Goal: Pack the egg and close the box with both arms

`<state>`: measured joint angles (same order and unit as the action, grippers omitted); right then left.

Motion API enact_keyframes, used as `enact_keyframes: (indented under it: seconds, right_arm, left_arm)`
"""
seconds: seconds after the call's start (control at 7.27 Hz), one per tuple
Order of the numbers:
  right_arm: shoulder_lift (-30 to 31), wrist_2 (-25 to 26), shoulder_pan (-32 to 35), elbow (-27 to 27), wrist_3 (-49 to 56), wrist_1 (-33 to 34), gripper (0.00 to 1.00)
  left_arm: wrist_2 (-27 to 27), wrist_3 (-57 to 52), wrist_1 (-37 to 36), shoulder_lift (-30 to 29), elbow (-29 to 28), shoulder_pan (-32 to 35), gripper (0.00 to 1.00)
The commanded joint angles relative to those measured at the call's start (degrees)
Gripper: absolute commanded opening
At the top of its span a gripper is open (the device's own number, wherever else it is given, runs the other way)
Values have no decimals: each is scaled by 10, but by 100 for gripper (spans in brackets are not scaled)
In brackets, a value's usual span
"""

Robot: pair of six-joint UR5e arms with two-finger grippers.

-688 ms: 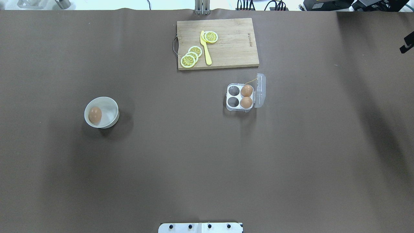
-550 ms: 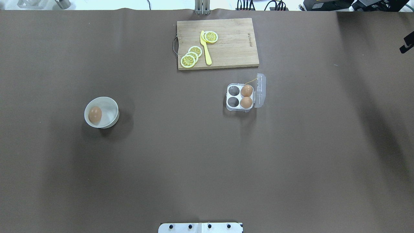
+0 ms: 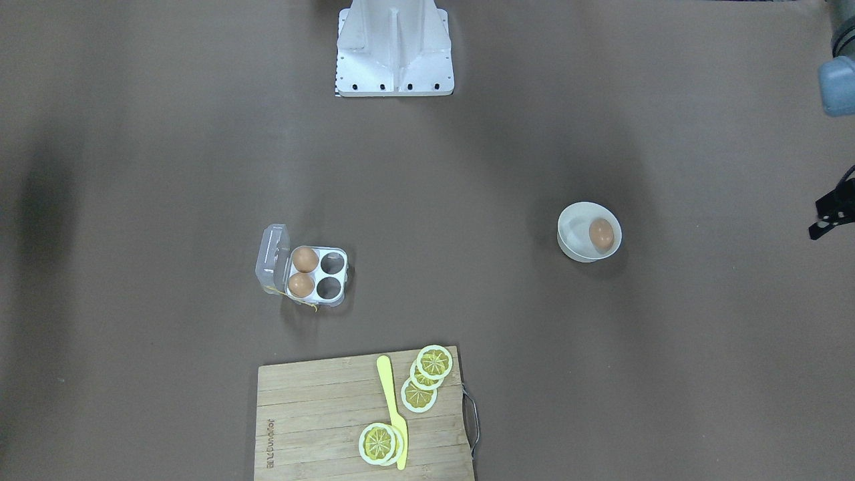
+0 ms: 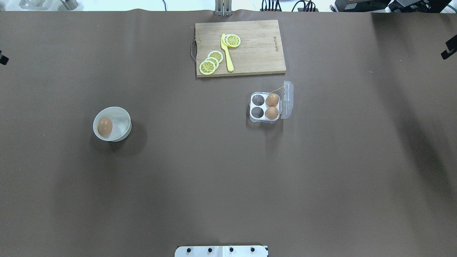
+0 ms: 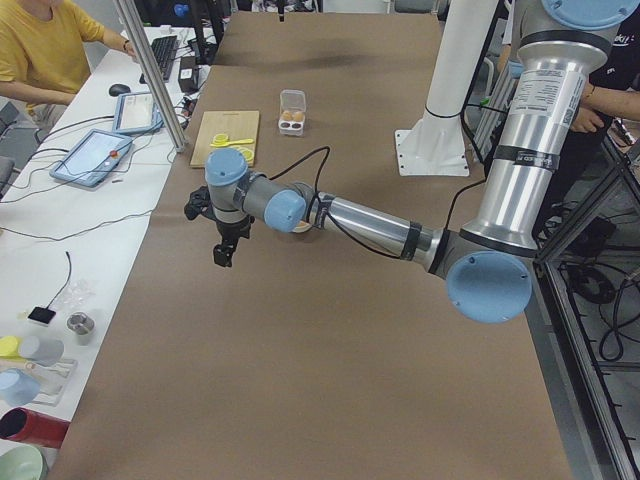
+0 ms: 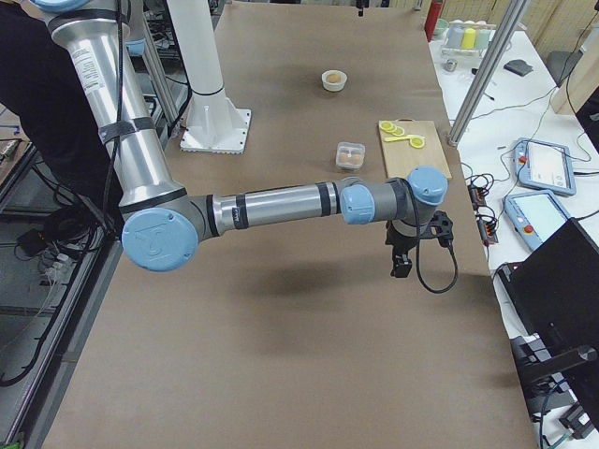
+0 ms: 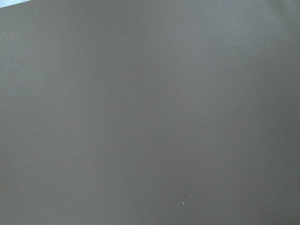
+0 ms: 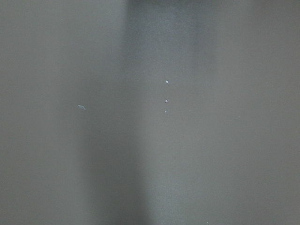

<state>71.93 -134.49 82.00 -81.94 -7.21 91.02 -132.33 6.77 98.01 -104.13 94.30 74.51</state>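
Note:
The egg [image 4: 105, 126] lies in a round white bowl [image 4: 119, 117] on the table's left half. The clear box [image 4: 257, 107] stands right of centre with its lid [image 4: 287, 100] open to the right. Two brown eggs [image 4: 272, 106] fill the cells next to the lid, and the two left cells are empty. My left gripper [image 5: 222, 255] hangs over bare table far left of the bowl and only just shows at the overhead view's edge [image 4: 3, 59]. My right gripper [image 6: 401, 269] hangs far right of the box and shows at the opposite overhead edge [image 4: 445, 53]. I cannot tell whether either is open or shut.
A wooden cutting board [image 4: 257, 53] with lemon slices [image 4: 210, 62] and a yellow knife [image 4: 226, 53] lies behind the box. The robot base [image 4: 221, 251] is at the near edge. Both wrist views show only brown table cover. A person [image 5: 45, 50] sits beyond the far edge.
A tip of my left gripper has come into the overhead view at its left edge. The egg, bowl, box and right gripper have not moved.

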Motion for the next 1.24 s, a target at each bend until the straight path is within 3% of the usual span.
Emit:
enact_keyframes:
  seconds: [0.0, 0.28, 0.69, 0.96, 1.1]
  right_arm:
    - [1, 1, 0, 0, 0, -1, 100]
    - [-2, 1, 0, 2, -1, 0, 100]
    - [-2, 1, 0, 3, 0, 1, 100]
    - [0, 0, 0, 1, 0, 2, 100]
    - [0, 1, 1, 1, 0, 2, 100]
  left_arm:
    - [10, 10, -2, -20, 19, -59, 99]
    - [14, 106, -2, -20, 61, -128, 98]
    - [14, 302, 2, -41, 64, -186, 95]
    - [95, 364, 2, -49, 57, -245, 94]
    - [99, 364, 3, -52, 48, -250, 92]
